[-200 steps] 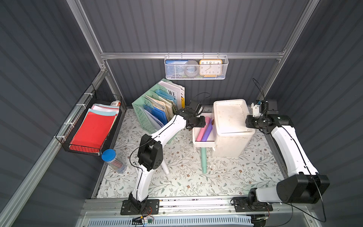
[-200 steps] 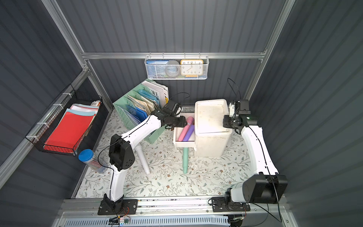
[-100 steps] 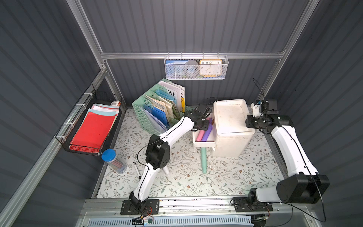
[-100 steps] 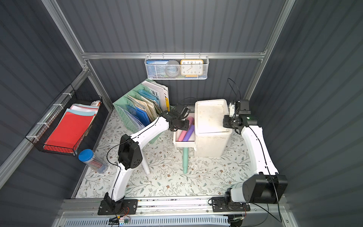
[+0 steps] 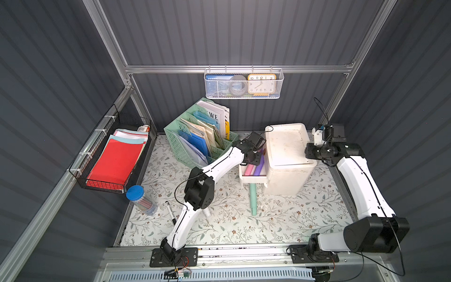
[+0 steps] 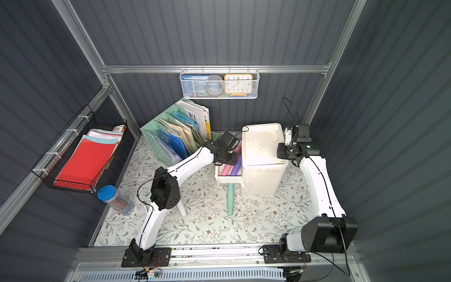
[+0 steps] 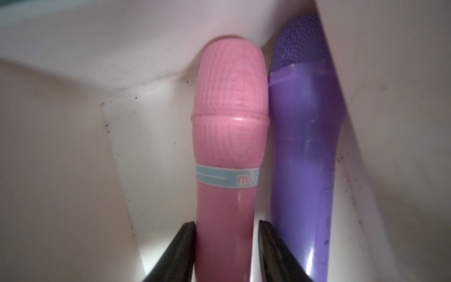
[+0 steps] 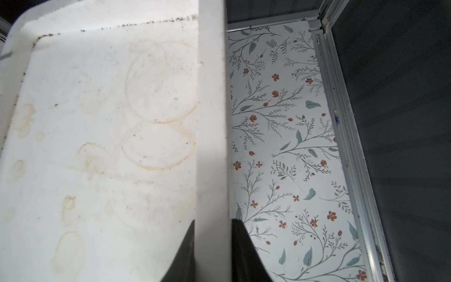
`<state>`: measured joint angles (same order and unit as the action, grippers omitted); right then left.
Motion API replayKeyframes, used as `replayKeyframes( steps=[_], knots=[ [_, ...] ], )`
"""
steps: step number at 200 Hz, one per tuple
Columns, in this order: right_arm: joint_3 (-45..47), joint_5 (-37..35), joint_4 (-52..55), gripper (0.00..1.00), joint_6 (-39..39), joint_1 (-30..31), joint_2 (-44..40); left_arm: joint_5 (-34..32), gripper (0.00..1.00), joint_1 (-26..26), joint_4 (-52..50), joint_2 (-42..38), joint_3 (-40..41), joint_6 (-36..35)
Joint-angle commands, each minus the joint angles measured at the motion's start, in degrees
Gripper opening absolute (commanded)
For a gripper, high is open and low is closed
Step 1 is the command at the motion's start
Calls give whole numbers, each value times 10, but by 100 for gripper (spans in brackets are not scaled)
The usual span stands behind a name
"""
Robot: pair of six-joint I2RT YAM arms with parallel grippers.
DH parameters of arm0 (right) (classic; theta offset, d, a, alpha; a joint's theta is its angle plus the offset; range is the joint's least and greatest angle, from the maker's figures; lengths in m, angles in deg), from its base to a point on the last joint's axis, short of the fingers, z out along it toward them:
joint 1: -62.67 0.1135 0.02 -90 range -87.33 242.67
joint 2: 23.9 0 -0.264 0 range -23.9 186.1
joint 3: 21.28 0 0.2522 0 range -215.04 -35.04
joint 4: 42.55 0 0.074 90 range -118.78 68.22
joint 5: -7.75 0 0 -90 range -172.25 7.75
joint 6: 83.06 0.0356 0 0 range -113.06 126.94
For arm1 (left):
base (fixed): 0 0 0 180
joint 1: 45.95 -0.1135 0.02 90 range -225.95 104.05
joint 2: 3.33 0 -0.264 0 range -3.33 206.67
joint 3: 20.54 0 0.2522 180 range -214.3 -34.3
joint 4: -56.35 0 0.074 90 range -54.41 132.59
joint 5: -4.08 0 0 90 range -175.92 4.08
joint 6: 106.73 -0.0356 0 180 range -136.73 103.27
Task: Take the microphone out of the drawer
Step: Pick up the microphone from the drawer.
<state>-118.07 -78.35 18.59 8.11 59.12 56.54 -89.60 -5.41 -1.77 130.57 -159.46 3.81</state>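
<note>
The white drawer (image 5: 252, 179) stands pulled out of a white cabinet (image 5: 285, 146), seen in both top views. A pink microphone (image 7: 229, 122) and a purple microphone (image 7: 305, 146) lie side by side in it. My left gripper (image 7: 227, 223) reaches down into the drawer and is part open around the pink microphone's handle, one finger on each side. In a top view the left gripper (image 5: 255, 158) covers the microphones' far ends. My right gripper (image 8: 212, 221) is shut on the cabinet's raised top rim (image 8: 212, 122) at its right side.
A mint-green stick (image 5: 253, 199) lies on the floral mat below the drawer. A green file rack (image 5: 195, 136) stands just left of the left arm. A blue-lidded jar (image 5: 141, 200) and a black marker (image 5: 170, 212) lie front left. Wire baskets hang on the walls.
The left arm has swung right and lowered its gripper into the drawer onto the pink microphone. The right arm has stayed on the cabinet rim.
</note>
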Motion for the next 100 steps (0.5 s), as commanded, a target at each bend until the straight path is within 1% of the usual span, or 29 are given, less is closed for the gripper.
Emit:
replayKeyframes(
  steps=[1,30,79,100],
  knots=[
    [27,53,66,0,48,-7,17,-12,46,1,-35,24,-5,-13],
    [28,53,65,0,48,-7,17,-13,45,2,-35,25,-5,-13],
    [28,53,66,0,48,-7,15,-12,27,2,-14,3,5,-3],
    [28,52,65,0,49,-7,15,-4,23,2,4,-16,15,10]
  ],
)
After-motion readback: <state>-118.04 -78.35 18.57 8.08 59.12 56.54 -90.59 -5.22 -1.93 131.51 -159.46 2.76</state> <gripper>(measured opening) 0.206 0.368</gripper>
